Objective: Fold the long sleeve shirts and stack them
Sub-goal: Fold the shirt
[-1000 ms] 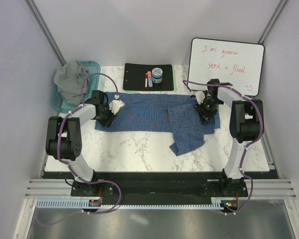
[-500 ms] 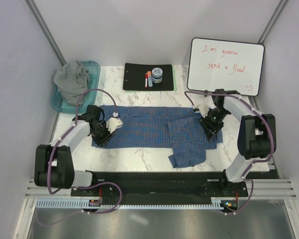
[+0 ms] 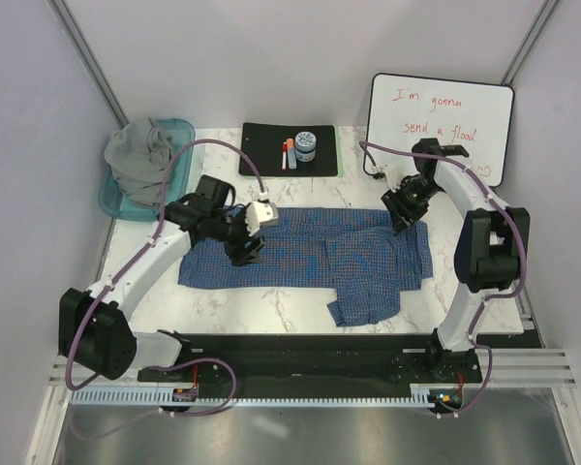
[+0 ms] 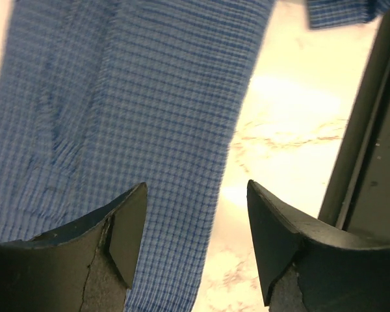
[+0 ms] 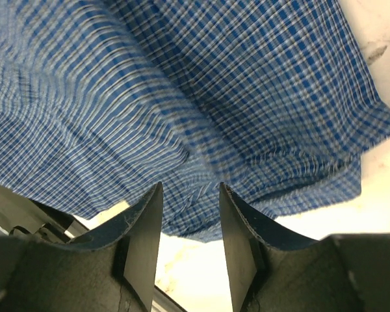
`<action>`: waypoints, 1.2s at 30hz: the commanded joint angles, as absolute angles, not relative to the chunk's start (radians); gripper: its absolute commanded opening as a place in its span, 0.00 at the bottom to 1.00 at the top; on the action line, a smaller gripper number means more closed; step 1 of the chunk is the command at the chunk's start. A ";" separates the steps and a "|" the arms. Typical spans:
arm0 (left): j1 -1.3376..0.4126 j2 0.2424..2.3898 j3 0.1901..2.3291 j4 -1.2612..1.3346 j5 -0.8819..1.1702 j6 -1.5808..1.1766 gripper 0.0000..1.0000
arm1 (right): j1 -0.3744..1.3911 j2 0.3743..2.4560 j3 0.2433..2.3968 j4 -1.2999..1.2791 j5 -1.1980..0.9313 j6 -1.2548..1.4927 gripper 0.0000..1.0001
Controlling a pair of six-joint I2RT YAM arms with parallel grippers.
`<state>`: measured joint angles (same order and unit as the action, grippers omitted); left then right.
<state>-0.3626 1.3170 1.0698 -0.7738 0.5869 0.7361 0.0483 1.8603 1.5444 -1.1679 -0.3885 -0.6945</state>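
The blue-and-white check shirt (image 3: 310, 257) lies spread flat across the marble table, with a folded part hanging toward the near edge at the right. Over its left-middle part hovers my left gripper (image 3: 253, 242), open with nothing between its fingers; in the left wrist view the gripper (image 4: 195, 240) has the shirt (image 4: 117, 97) below it. At the shirt's far right corner my right gripper (image 3: 399, 210) stands open too, and the right wrist view shows the gripper (image 5: 190, 227) just off the cloth (image 5: 214, 78). The grey shirt (image 3: 140, 155) sits bunched in the tub.
A teal plastic tub (image 3: 111, 201) stands at the far left corner. A black mat (image 3: 261, 160) with markers and a small jar lies at the back middle. A whiteboard (image 3: 441, 126) leans at the back right.
Both arms dragged the check shirt toward the near edge. The left gripper then opened, let go and swung right over the shirt. The right gripper rose to the shirt's far right corner.
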 commanded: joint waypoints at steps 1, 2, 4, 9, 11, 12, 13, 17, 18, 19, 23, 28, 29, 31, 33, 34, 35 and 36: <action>-0.465 1.353 1.052 -0.715 0.606 0.684 0.70 | 0.051 1.937 1.621 -1.134 -0.419 -0.696 0.48; -0.477 1.374 1.052 -0.694 0.595 0.677 0.70 | 0.052 1.948 1.624 -1.126 -0.411 -0.701 0.49; -0.508 1.402 1.061 -0.675 0.571 0.673 0.70 | 0.058 1.982 1.638 -1.095 -0.393 -0.698 0.47; -0.520 1.497 1.100 -0.647 0.560 0.650 0.66 | 0.061 2.034 1.692 -1.081 -0.384 -0.678 0.21; -0.520 1.509 1.101 -0.641 0.549 0.652 0.65 | 0.063 2.034 1.697 -1.063 -0.367 -0.673 0.09; -0.520 1.512 1.101 -0.638 0.549 0.650 0.64 | 0.063 2.037 1.701 -1.055 -0.362 -0.669 0.05; -0.520 1.520 1.101 -0.635 0.551 0.650 0.63 | 0.061 2.042 1.703 -1.043 -0.356 -0.667 0.02; -0.520 1.545 1.104 -0.612 0.555 0.628 0.62 | 0.063 2.071 1.706 -1.016 -0.338 -0.657 0.00; -0.520 1.552 1.106 -0.604 0.551 0.618 0.62 | 0.061 2.085 1.706 -1.008 -0.337 -0.652 0.00; -0.520 1.572 1.108 -0.583 0.525 0.592 0.61 | 0.061 2.092 1.707 -0.997 -0.337 -0.646 0.00; -0.502 1.623 1.130 -0.566 0.476 0.539 0.56 | 0.063 2.118 1.706 -0.985 -0.321 -0.635 0.00; -0.569 1.546 1.077 -0.546 0.574 0.610 0.62 | 0.063 2.122 1.666 -0.980 -0.298 -0.624 0.03; -0.633 1.505 1.053 -0.543 0.574 0.623 0.65 | 0.061 2.120 1.664 -0.982 -0.302 -0.615 0.03; -0.713 1.470 1.028 -0.529 0.555 0.647 0.67 | 0.063 2.094 1.664 -0.988 -0.325 -0.604 0.10; -0.863 1.468 1.011 -0.506 0.481 0.646 0.69 | 0.061 2.063 1.684 -1.000 -0.342 -0.581 0.20; -0.958 1.479 0.991 -0.468 0.422 0.635 0.73 | 0.063 2.043 1.703 -1.017 -0.362 -0.565 0.30; -1.035 1.500 0.989 -0.427 0.387 0.638 0.73 | 0.063 2.025 1.719 -1.035 -0.370 -0.557 0.34; -1.067 1.514 0.994 -0.410 0.374 0.640 0.73 | 0.063 2.014 1.726 -1.045 -0.379 -0.554 0.40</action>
